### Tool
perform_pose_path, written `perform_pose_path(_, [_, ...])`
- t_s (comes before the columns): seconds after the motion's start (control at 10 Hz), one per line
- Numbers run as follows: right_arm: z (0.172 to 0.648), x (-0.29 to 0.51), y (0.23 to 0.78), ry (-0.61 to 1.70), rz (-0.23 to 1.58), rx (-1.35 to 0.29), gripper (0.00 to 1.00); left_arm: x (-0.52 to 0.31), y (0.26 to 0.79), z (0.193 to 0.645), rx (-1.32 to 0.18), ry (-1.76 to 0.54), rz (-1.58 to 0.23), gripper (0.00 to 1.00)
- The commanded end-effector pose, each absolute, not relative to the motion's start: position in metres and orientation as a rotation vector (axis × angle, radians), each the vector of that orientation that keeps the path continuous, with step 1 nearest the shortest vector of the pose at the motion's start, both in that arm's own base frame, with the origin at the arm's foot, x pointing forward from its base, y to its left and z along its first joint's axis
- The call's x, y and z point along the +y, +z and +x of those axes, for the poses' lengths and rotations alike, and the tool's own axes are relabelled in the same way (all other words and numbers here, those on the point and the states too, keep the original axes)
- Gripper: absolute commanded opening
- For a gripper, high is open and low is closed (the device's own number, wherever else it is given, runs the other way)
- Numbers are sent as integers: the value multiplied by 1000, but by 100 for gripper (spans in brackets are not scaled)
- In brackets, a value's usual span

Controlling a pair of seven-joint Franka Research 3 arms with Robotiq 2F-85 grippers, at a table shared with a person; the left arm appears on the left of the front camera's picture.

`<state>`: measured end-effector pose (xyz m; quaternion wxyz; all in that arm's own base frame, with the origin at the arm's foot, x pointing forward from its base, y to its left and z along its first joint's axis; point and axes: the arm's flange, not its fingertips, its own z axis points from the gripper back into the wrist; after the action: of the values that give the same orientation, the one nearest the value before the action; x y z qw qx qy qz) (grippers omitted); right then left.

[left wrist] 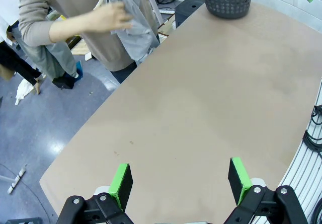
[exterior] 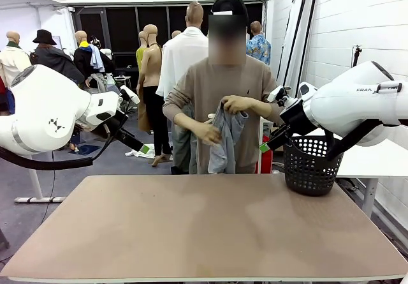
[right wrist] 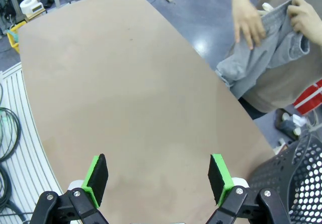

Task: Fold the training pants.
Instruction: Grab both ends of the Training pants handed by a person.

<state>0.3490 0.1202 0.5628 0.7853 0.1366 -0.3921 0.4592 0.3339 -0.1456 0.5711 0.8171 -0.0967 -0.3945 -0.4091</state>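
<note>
Up off the table [exterior: 204,233], at its far side: the training pants [exterior: 224,137], light grey, bunched and hanging in front of a person's chest, gripped near the top by the upper hand [exterior: 234,104] with the lower hand [exterior: 207,133] open beside the cloth, loose end drooping below that hand toward the table's far edge. No contact with the tabletop as far as visible. Coming in from the left and hovering above the board, well apart from the cloth: the left gripper [left wrist: 179,171], jaws spread wide, green pads [left wrist: 121,182] far apart, nothing held, bare brown surface between them. Much the same on the right: the right gripper [right wrist: 157,166], fully spread and empty, poised over the tabletop, the grey cloth up at the far edge in the person's hand. At the table's far right corner, just beside the right arm: a dark perforated basket [exterior: 309,166], standing upright on the board, apart from the pants
</note>
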Motion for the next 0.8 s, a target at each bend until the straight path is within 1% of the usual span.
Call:
perform_pose_path(0.0, [349, 121, 561, 994, 301, -839, 100, -144, 571, 333, -836, -874, -218, 100])
perform_pose_path(0.7, [349, 121, 561, 994, 301, -839, 100, -144, 571, 333, -836, -874, -218, 100])
